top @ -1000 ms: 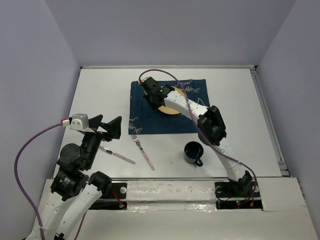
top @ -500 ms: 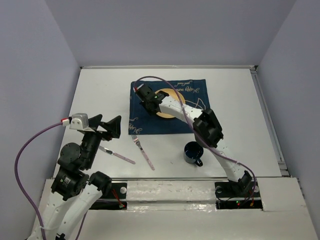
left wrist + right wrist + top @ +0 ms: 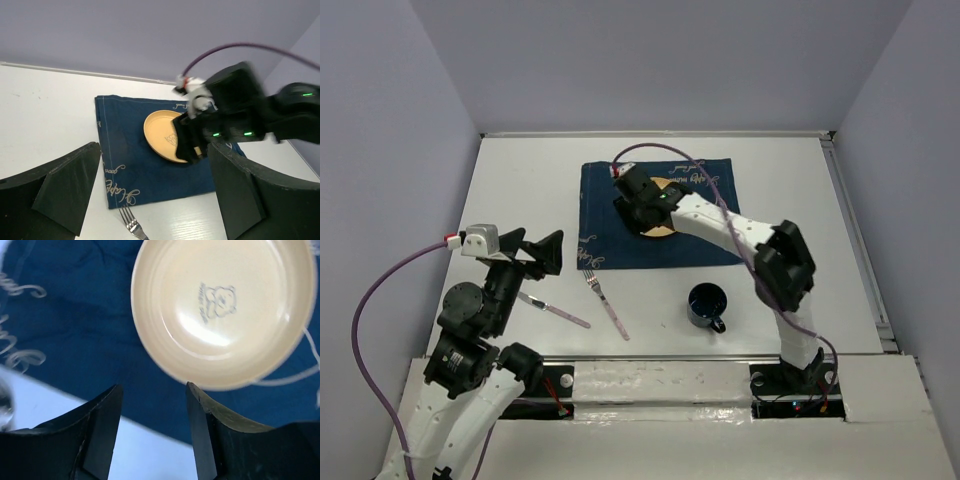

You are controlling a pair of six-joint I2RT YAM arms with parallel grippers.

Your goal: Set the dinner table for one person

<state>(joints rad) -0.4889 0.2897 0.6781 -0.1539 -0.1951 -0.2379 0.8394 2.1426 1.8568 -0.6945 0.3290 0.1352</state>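
Dinner table [image 3: 520, 180], plate [image 3: 200, 335] on blue cloth [image 3: 75, 330], bear print [image 3: 220, 299] clear only from right wrist, left tool [image 3: 154, 150], right tool [image 3: 154, 390] apart

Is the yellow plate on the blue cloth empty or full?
Empty. The right wrist view shows the plate bare inside, with only a printed bear.

Plain booth: three blank walls round a white table [image 3: 520, 190].
Back wall [image 3: 670, 60], left wall [image 3: 380, 150] and right wall [image 3: 910, 130] are all matte pale lavender-grey, side walls a shade darker, meeting the table edges. Tabletop matte white; thin metal rail [image 3: 857, 240] along its right edge; white ledge [image 3: 660, 382] across the near side. Light even and diffuse, shadows soft.
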